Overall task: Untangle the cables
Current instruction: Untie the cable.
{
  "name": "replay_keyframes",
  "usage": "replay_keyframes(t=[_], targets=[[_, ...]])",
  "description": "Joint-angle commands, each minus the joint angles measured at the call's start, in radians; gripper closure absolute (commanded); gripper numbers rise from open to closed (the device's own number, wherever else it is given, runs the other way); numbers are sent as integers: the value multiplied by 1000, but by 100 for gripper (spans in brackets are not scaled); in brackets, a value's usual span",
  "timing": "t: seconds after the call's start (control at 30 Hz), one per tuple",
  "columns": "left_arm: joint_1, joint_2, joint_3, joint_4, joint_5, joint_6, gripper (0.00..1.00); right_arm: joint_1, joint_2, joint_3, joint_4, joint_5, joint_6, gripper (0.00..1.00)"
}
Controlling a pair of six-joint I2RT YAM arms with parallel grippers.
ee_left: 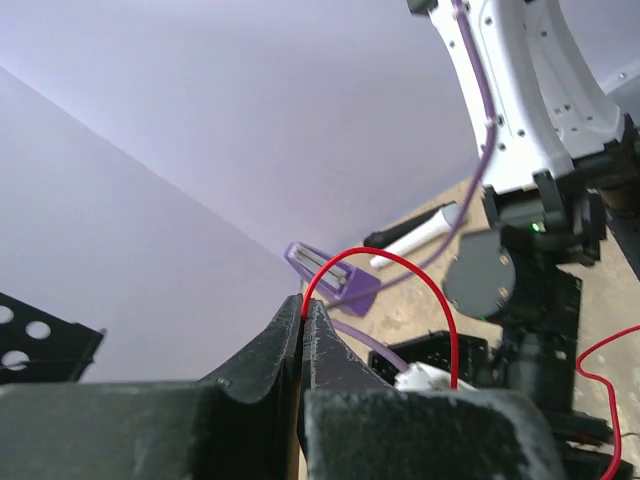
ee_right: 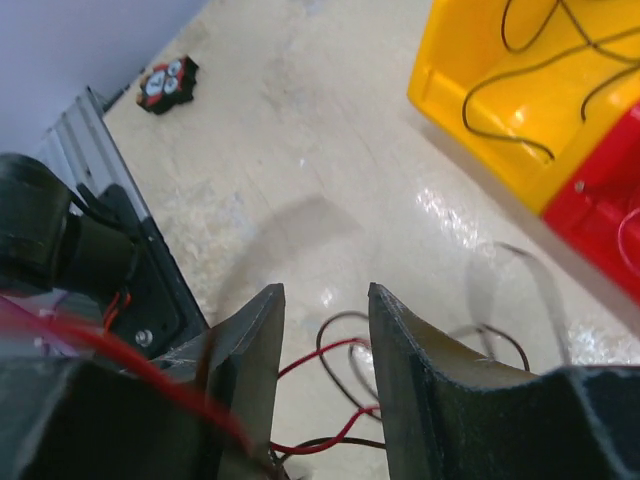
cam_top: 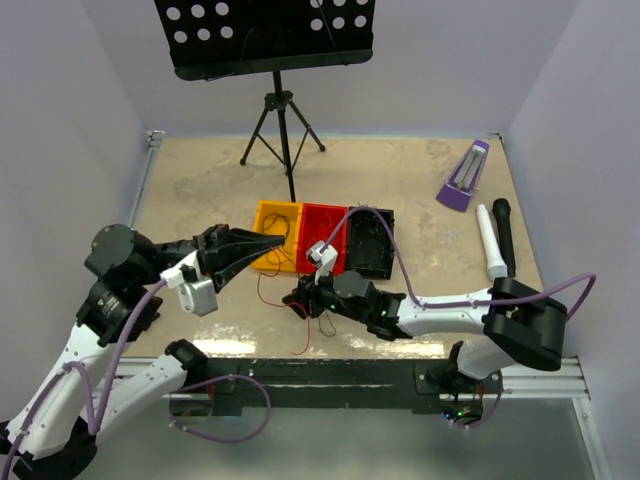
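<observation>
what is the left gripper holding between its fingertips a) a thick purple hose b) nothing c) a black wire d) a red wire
d: in the left wrist view the left gripper is shut, and a red wire loops up out of the seam between its fingertips.

Top view: cables (cam_top: 306,338) partly under right gripper (cam_top: 298,297), crossings too thin to sort. Black bin (cam_top: 370,212) inside too dark to read. Stand (cam_top: 265,35) top cropped. Left wrist: red wire (ee_left: 390,251) right end drops behind finger. Right wrist: yellow bin (ee_right: 470,130) cropped top and right. Near-left red streak (ee_right: 110,345) blurred.
</observation>
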Motion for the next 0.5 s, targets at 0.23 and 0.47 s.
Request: replay_keyframes(t=[0.23,0.47], targets=[[3,44,248,124,-160,90,100,16,81,-66,81,9,76,52],[3,53,259,406,-408,152,100,28,125,-112,139,30,115,53]])
